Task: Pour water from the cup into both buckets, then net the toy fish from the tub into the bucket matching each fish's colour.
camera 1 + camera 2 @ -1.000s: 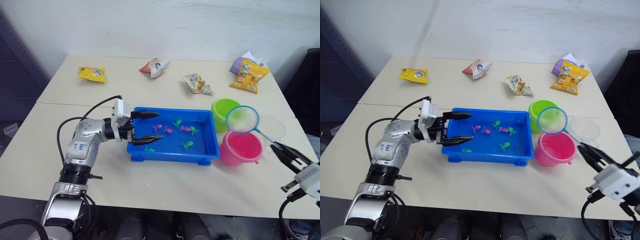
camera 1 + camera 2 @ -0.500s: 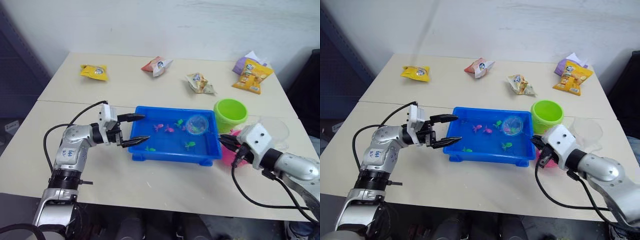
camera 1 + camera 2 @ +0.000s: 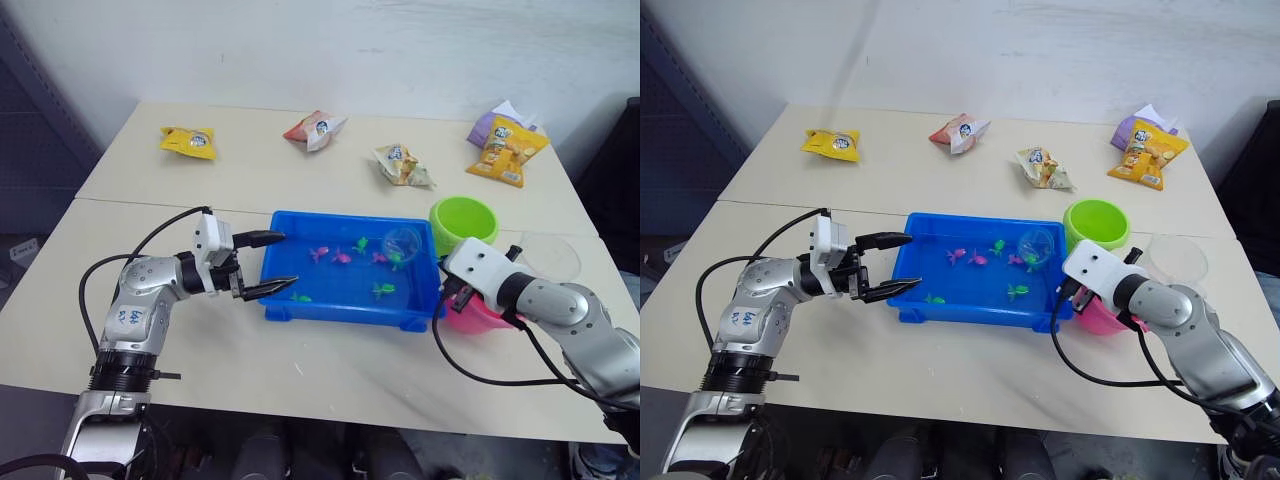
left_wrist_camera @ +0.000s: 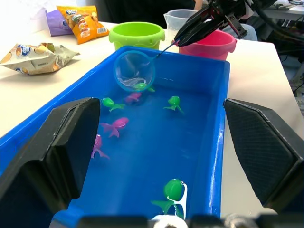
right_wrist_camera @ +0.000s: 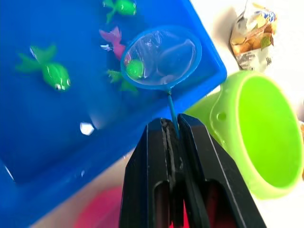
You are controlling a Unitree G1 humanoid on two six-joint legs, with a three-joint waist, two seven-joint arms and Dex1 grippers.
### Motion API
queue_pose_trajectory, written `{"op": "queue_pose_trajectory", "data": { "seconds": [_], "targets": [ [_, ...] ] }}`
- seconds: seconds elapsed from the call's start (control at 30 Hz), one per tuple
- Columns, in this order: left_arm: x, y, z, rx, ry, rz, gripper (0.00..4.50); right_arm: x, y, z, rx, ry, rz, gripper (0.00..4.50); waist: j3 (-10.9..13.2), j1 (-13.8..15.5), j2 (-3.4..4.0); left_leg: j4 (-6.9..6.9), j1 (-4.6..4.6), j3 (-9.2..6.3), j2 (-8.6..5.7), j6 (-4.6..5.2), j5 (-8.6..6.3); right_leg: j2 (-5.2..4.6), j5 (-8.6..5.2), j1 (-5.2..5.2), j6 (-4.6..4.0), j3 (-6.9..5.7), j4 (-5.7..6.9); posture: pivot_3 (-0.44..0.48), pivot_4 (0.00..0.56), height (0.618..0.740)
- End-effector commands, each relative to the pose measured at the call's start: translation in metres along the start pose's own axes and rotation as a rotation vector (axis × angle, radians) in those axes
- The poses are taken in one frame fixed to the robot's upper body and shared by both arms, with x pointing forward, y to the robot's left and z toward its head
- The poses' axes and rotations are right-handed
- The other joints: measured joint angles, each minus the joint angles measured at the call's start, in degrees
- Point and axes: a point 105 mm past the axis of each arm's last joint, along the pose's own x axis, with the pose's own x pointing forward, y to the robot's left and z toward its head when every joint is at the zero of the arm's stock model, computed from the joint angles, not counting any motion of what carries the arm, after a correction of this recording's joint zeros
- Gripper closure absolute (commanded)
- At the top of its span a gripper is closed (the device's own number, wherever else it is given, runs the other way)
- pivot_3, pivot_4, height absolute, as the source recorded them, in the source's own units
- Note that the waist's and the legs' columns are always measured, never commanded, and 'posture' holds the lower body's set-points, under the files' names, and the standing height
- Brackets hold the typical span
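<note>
Since half a second ago, your right gripper (image 5: pixel 172 137) has shifted the net (image 5: pixel 161 58) a little toward the tub's far right corner, and a green fish (image 5: pixel 134 69) now sits inside the hoop at the water. Its two black fingers are pinched tight on the thin handle, with the hoop held low over the tub (image 3: pixel 350 312) near the corner closest to the green bucket (image 3: pixel 464 222).

Your left gripper (image 3: pixel 262 263) hovers at the tub's left end with its fingers spread wide, one over the rim and one just outside it, holding nothing.

In the tub you can see several more toy fish: pink ones (image 3: pixel 340 257) toward the middle and far side, a green one (image 3: pixel 384 290) near the right, another green one (image 3: pixel 299 297) by the near left edge.

Beside the tub's right end the pink bucket (image 3: pixel 478 315) stands partly behind your right arm, just in front of the green bucket. A clear cup (image 3: pixel 549 258) stands to the right of both buckets. Snack packets (image 3: pixel 188 143) lie scattered along the far side of the table (image 3: pixel 250 180).
</note>
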Motion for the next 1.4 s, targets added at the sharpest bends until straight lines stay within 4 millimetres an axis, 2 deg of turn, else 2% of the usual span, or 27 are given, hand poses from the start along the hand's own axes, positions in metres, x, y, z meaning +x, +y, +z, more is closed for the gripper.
{"op": "queue_pose_trajectory", "data": {
  "seconds": [0.03,0.3,0.53,0.6,0.77,0.83,0.93,1.03,1.3,1.4],
  "targets": [
    [-0.002,0.0,0.013,0.043,-0.024,0.012,0.04,-0.005,-0.017,0.011,-0.038,-0.031,-0.077,4.5,0.0,0.02,0.0,0.0,0.0,0.0,0.0,0.0,0.0,0.0,0.0,0.0,0.0,0.0,0.0,0.0,0.15,0.738],
    [-0.002,-0.002,0.013,0.038,-0.02,0.02,0.04,-0.016,-0.025,0.01,-0.094,-0.011,-0.109,4.5,0.0,0.09,0.0,0.0,-0.01,0.0,0.0,0.0,0.0,0.0,0.0,0.0,0.0,-0.01,-0.01,0.0,0.15,0.738],
    [-0.005,-0.001,0.009,0.032,-0.016,0.021,0.04,-0.025,-0.026,0.013,-0.047,-0.003,-0.113,4.5,0.0,0.1,0.0,0.0,-0.01,0.0,0.0,0.0,0.0,0.0,0.0,0.01,0.0,-0.01,-0.01,0.0,0.15,0.738],
    [-0.004,-0.001,0.009,0.031,-0.016,0.019,0.04,-0.025,-0.02,0.016,0.042,-0.024,-0.079,4.5,0.0,0.06,0.0,0.0,0.0,0.0,0.0,0.0,0.0,0.0,0.0,0.01,0.0,-0.01,-0.01,0.0,0.15,0.738],
    [-0.004,-0.003,0.007,0.032,-0.007,0.009,0.04,-0.024,0.013,0.031,0.544,-0.134,0.1,4.5,0.0,-0.02,0.0,-0.01,0.0,-0.08,0.03,-0.01,0.0,0.03,0.0,0.05,0.0,-0.06,-0.01,0.0,0.15,0.738],
    [-0.003,-0.003,0.006,0.032,-0.007,0.009,0.04,-0.024,0.022,0.036,0.653,-0.148,0.149,4.5,0.0,0.0,0.0,-0.02,0.0,-0.08,0.03,-0.01,0.0,0.02,0.0,0.04,0.0,-0.05,0.02,0.0,0.15,0.738],
    [-0.003,-0.004,0.007,0.033,-0.007,0.011,0.04,-0.022,0.031,0.034,0.741,-0.068,0.172,4.5,0.0,-0.02,0.0,-0.01,0.0,-0.08,0.01,0.04,-0.03,-0.04,0.0,0.04,0.0,-0.03,0.01,0.0,0.15,0.738],
    [-0.003,-0.004,0.007,0.036,-0.005,0.011,0.04,-0.021,0.032,0.036,0.775,-0.038,0.173,4.5,-0.01,-0.02,0.01,-0.03,-0.01,-0.11,0.01,0.04,-0.04,-0.05,0.0,0.03,-0.01,-0.04,-0.02,0.0,0.15,0.738],
    [-0.004,-0.004,0.009,0.038,-0.006,0.014,0.04,-0.021,0.014,0.046,0.867,-0.112,0.117,4.5,0.0,-0.06,0.01,-0.08,-0.01,-0.09,0.0,0.04,-0.05,-0.04,0.0,0.0,-0.01,-0.04,-0.04,0.0,0.15,0.738],
    [-0.003,-0.004,0.008,0.036,-0.008,0.014,0.04,-0.02,0.01,0.042,0.956,-0.107,0.086,4.5,0.0,-0.15,0.01,-0.11,-0.01,-0.08,0.0,0.04,-0.04,-0.03,0.0,-0.01,-0.01,-0.04,-0.03,0.0,0.15,0.738]
  ]
}}
